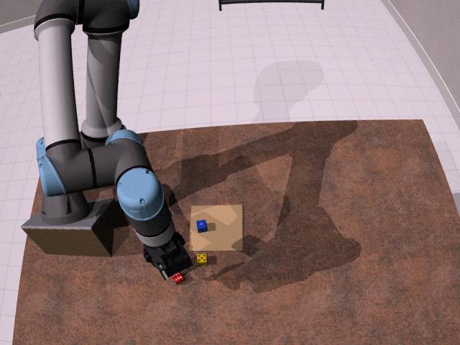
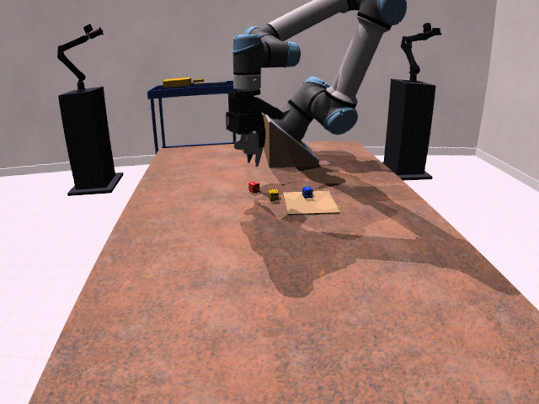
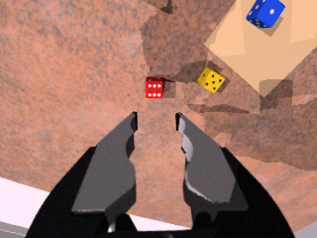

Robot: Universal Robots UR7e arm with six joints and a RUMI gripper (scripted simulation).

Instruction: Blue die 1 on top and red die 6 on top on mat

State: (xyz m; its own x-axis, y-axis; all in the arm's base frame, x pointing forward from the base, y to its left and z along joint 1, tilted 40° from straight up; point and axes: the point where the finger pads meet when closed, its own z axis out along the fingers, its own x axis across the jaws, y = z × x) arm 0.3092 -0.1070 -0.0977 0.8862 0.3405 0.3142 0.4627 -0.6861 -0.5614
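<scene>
At lower centre of the wrist view, the gripper stands narrowly parted, nothing between its fingers. Just above lies the red die (six up), then the yellow die, five up; upper right, the blue die shows one on the mat.

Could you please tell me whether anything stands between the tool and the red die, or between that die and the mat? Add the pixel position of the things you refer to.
Nothing visible stands between the tool (image 1: 171, 276) (image 2: 253, 164) (image 3: 157, 120) and the red die (image 1: 178, 277) (image 2: 253, 187) (image 3: 155, 88). Toward the mat (image 1: 226, 237) (image 2: 319, 206) (image 3: 248, 55), the yellow die (image 1: 202, 259) (image 2: 273, 194) (image 3: 211, 80) sits beside its near corner, so a low, straight slide might clip it.
</scene>
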